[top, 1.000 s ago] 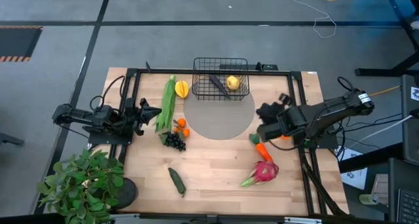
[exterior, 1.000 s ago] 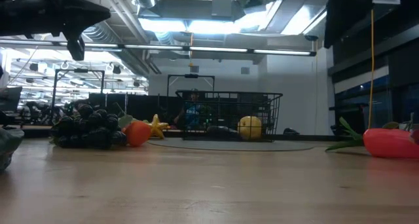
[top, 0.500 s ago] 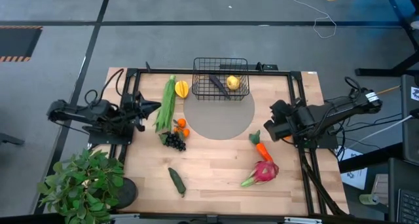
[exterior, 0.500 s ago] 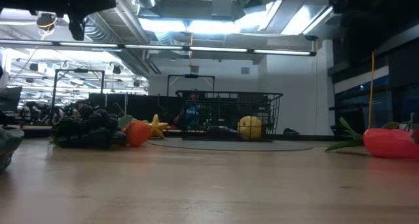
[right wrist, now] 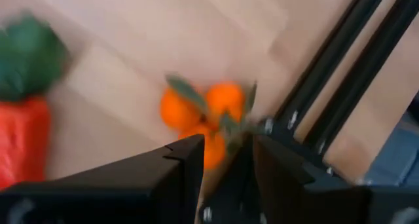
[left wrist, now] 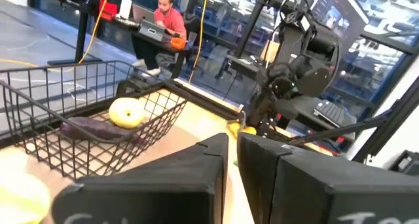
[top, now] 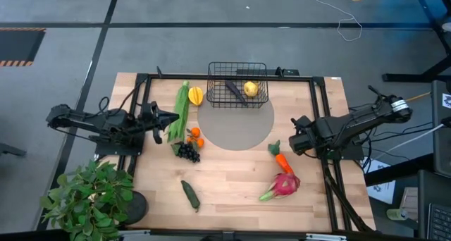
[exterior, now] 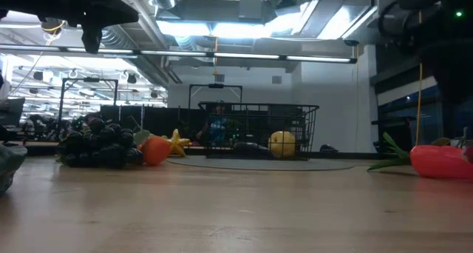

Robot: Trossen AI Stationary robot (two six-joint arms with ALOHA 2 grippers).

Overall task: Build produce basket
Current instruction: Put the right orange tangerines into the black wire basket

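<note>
The black wire basket (top: 237, 84) stands at the table's far middle and holds a purple eggplant (top: 233, 89) and a yellow fruit (top: 250, 88); it also shows in the left wrist view (left wrist: 78, 126). The corn husk (top: 182, 110), starfruit (top: 195, 95), oranges (top: 195, 135), grapes (top: 187, 151), cucumber (top: 190, 195), carrot (top: 280, 158) and dragon fruit (top: 284, 184) lie on the table. My left gripper (top: 174, 118) hovers shut and empty beside the corn. My right gripper (top: 294, 141) is open above a second bunch of leafy oranges (right wrist: 206, 116) by the right frame rail.
A grey round mat (top: 236, 125) lies in front of the basket. A potted plant (top: 91, 199) stands at the near left corner. Black frame rails (top: 320, 114) run along the table's sides. A person (left wrist: 170, 18) sits at a desk in the room behind.
My right gripper has drawn back from beside the grey mat toward the table's right edge, over the oranges by the rail. My left gripper has risen a little and stays beside the corn. No produce has moved.
</note>
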